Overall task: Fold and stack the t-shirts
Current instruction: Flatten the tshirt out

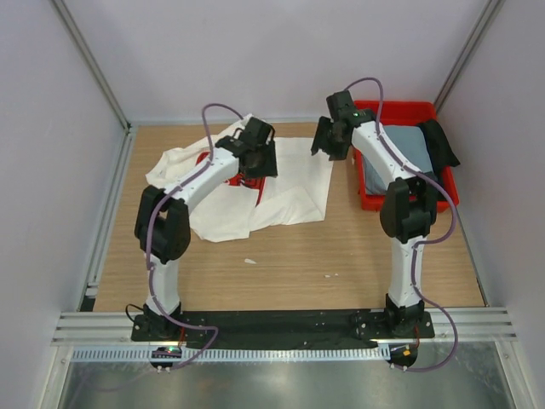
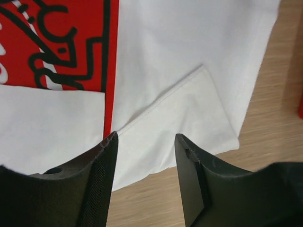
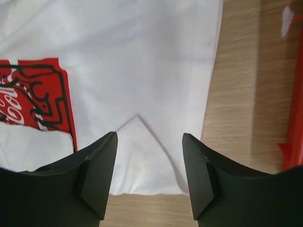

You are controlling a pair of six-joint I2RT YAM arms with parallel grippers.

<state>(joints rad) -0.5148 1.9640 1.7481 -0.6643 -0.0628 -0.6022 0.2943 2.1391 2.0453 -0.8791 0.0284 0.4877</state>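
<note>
The white t-shirt (image 1: 289, 183) with its red Coca-Cola print (image 2: 52, 42) lies partly folded and rumpled at the back left of the table. My left gripper (image 1: 258, 156) hovers over its middle. In the left wrist view that gripper (image 2: 146, 137) is open above a folded-over white flap (image 2: 189, 109), with nothing between the fingers. My right gripper (image 1: 328, 141) hangs over the shirt's near right corner. It (image 3: 150, 137) is open too, above a small turned-in triangle of cloth (image 3: 142, 151) at the hem. The grey-blue t-shirt (image 1: 400, 149) lies in the red bin.
The red plastic bin (image 1: 366, 194) stands at the back right, close beside the right arm, and its edge (image 3: 296, 94) shows in the right wrist view. A black cloth (image 1: 439, 141) hangs over its right side. A small white scrap (image 1: 249, 261) lies on the wooden table (image 1: 341, 256).
</note>
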